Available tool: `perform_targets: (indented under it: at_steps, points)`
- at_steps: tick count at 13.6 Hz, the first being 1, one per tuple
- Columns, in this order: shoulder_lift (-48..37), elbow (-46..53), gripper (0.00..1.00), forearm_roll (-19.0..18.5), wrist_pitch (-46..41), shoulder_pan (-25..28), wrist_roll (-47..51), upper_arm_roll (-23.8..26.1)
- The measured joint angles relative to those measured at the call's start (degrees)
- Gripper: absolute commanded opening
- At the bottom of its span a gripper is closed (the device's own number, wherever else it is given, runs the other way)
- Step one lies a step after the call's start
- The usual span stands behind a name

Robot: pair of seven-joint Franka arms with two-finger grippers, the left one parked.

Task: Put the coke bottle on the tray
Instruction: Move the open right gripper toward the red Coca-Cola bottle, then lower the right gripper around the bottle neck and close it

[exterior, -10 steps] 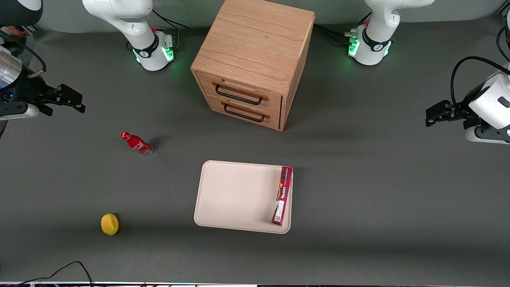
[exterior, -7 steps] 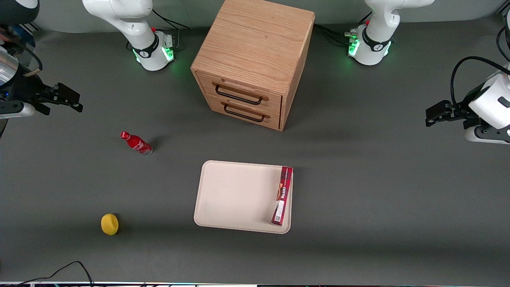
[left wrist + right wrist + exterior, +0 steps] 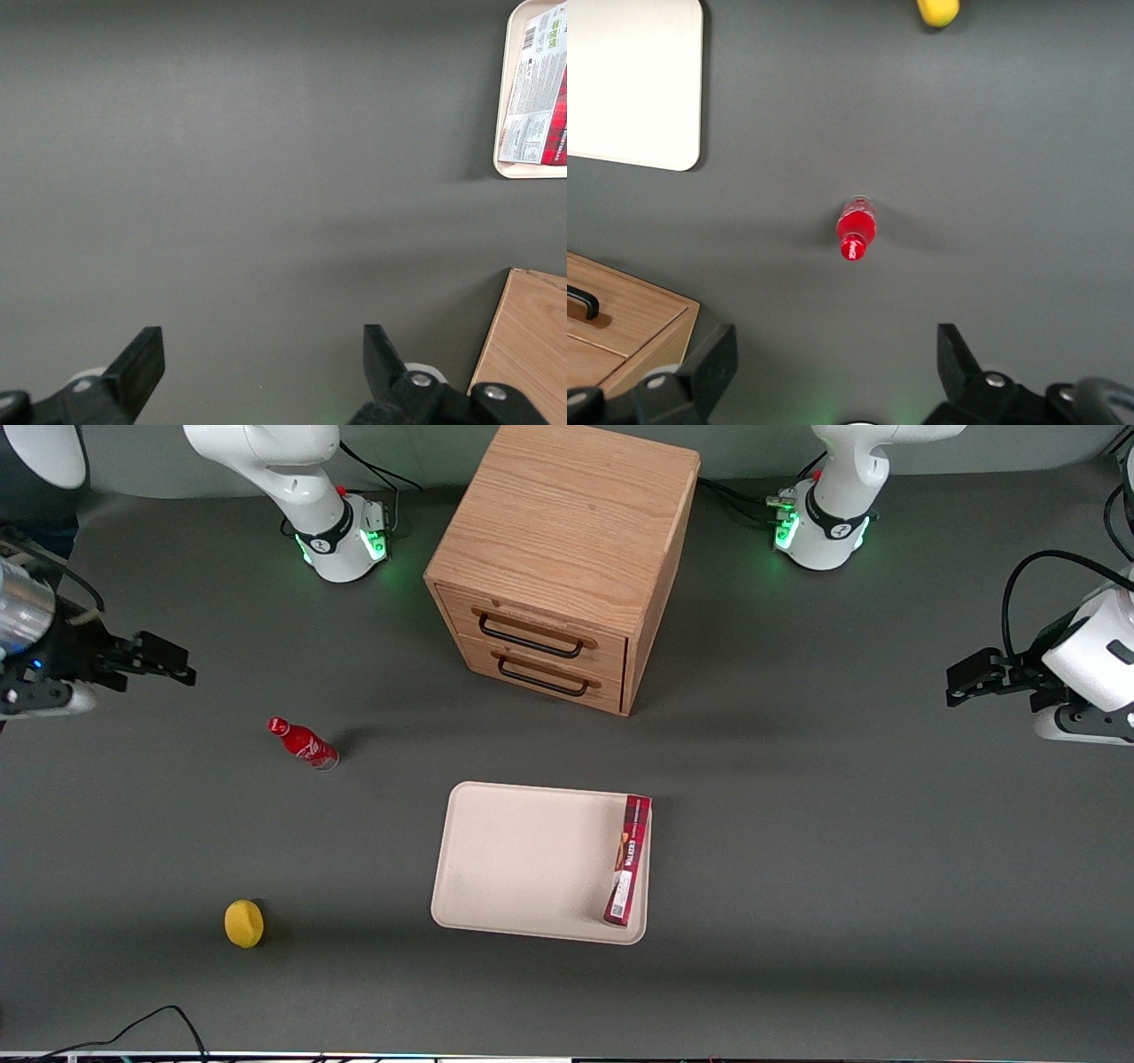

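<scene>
The gripper (image 3: 168,661), fingers spread wide, hangs above the table (image 3: 842,850) at the working arm's end, with the coke bottle (image 3: 304,744) standing upright a little nearer the front camera. The lemon (image 3: 244,923) lies nearer that camera still. The tray (image 3: 523,859), toward the parked arm's end from the gripper, carries a box (image 3: 627,861) along one edge. The drawer cabinet (image 3: 563,567) stands farther from the camera than the tray.
</scene>
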Motion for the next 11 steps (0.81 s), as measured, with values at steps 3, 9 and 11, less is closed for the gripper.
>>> perform_targets:
  at_steps: [3,9,11]
  points:
    - [2.27,-4.98,0.99,1.45,7.56,0.00,0.00,0.05]
    - [-0.53,-27.60,0.99,1.04,31.26,0.00,-0.04,2.15]
    - [-0.99,-32.37,0.98,0.26,36.36,0.00,-0.08,2.17]
